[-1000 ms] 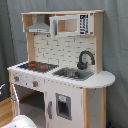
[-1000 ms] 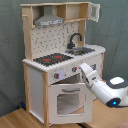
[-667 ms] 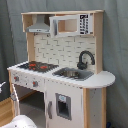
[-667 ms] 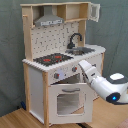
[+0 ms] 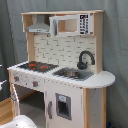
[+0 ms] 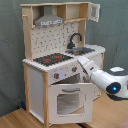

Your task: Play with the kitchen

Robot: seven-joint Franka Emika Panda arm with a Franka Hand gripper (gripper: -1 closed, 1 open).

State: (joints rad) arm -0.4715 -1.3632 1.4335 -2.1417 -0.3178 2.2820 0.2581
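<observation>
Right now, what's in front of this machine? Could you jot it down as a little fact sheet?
Main item: toy kitchen, white and light wood, seen in both exterior views
Stovetop: black with red rings
Sink: metal basin with a black faucet behind it
Hood: grey, top shelf
Upper cabinet: white door with window
Oven door: windowed, hanging ajar in the second exterior view
Robot arm: white, reaching toward the knob panel above the oven
Hand: open, against the kitchen front
Floor: wood
</observation>
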